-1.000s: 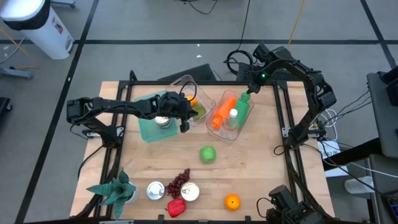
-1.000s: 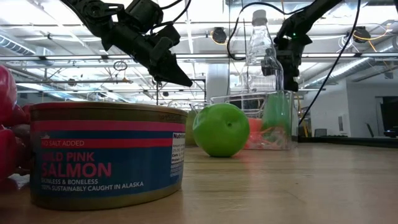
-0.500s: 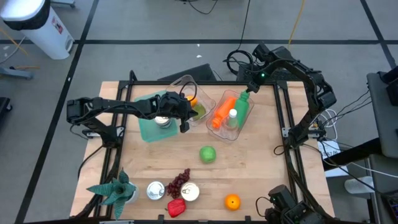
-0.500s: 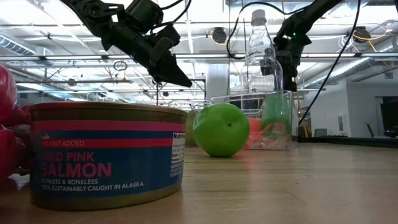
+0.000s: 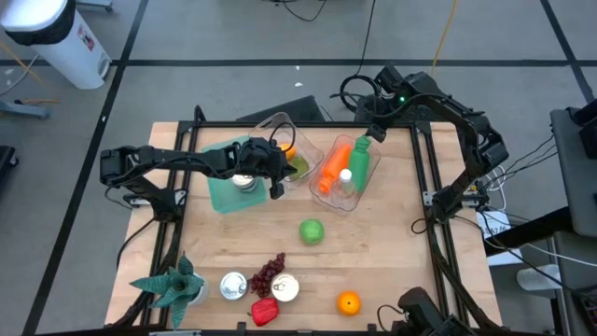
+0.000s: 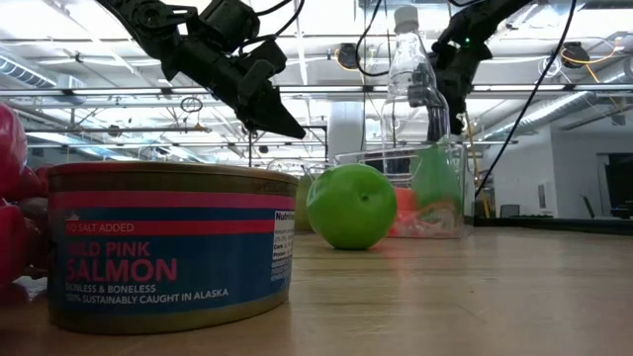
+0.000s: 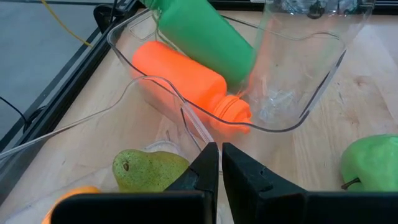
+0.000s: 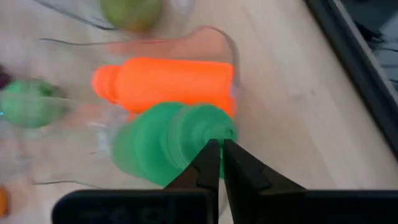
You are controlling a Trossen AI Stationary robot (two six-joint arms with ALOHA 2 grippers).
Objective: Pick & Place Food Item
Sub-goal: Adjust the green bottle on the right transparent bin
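Several food items lie loose on the counter [image 5: 392, 252], and the green apple [image 5: 312, 231] near its middle is the most likely next pick, though the task does not say which item is meant. It sits on bare wood, just beside the near end of the clear bin [image 5: 331, 196] that holds the orange bottle [image 5: 330, 168], the green bottle [image 5: 360, 157] and a clear bottle [image 5: 347, 177]. From the left end effector [image 5: 277, 189] the apple lies toward the near edge and a little to the right, close by; being round, it has no long axis to line up with. The left end effector hangs above the counter beside a second clear tub [image 7: 124, 124] holding a pear [image 7: 148, 169], its fingers clenched together with nothing between them. That arm stretches in low from the left edge, over the teal container [image 5: 224, 191]. The right end effector [image 5: 367, 133] is farther off, raised over the far end of the green bottle, fingers likewise closed and empty, its arm reaching in from the far right corner. The left arm looks better placed.
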